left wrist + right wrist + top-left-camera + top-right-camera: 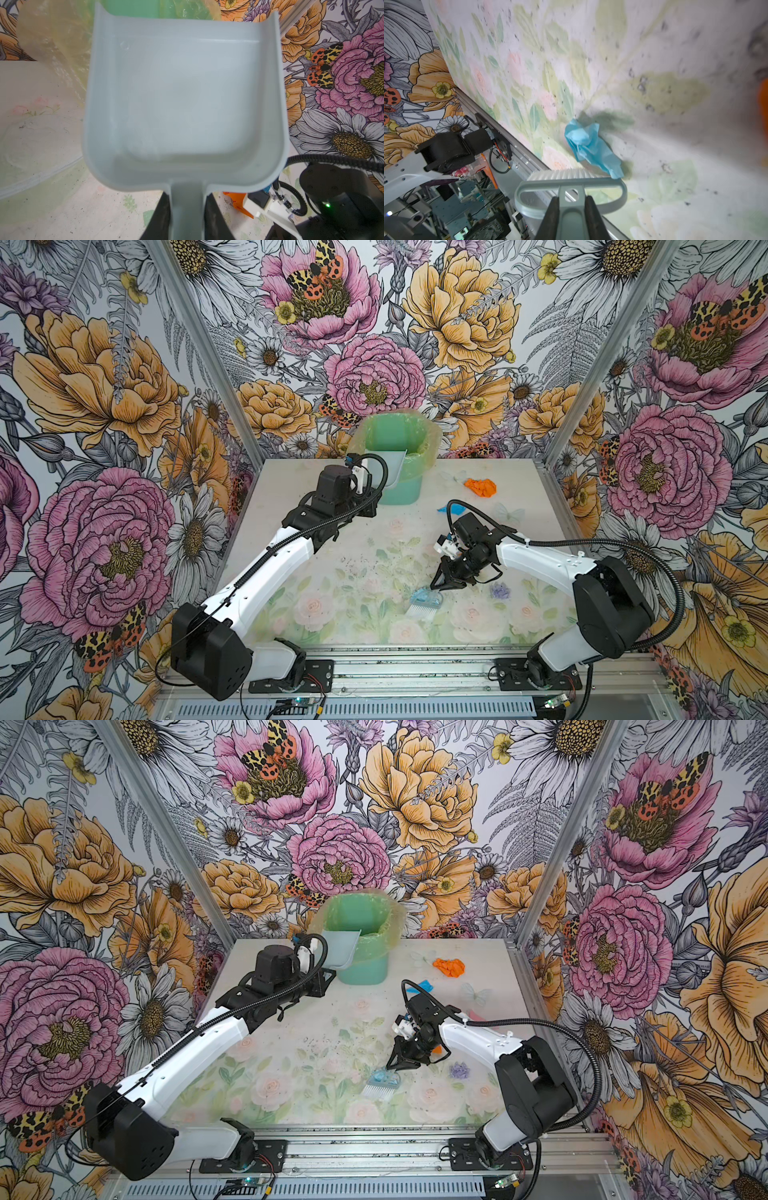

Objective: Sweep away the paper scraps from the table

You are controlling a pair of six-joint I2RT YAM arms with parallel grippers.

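My left gripper (188, 205) is shut on the handle of the grey-blue dustpan (187, 93), which shows nothing inside it. In both top views the dustpan (390, 466) is tipped over the rim of the green bin (399, 489). My right gripper (572, 202) is shut on the brush (571, 180), held low over the table (332, 539) front of centre. A light blue paper scrap (587, 143) lies against the bristles (420, 608). An orange scrap (480, 487) and another blue scrap (445, 510) lie at the back right.
The bin (361, 971), lined with a yellowish bag, stands at the table's back centre. Dark specks (353, 568) dot the middle of the table. Silver rails (415, 668) run along the front edge, and floral walls close three sides. A crumpled purple scrap (500, 591) sits below the right arm.
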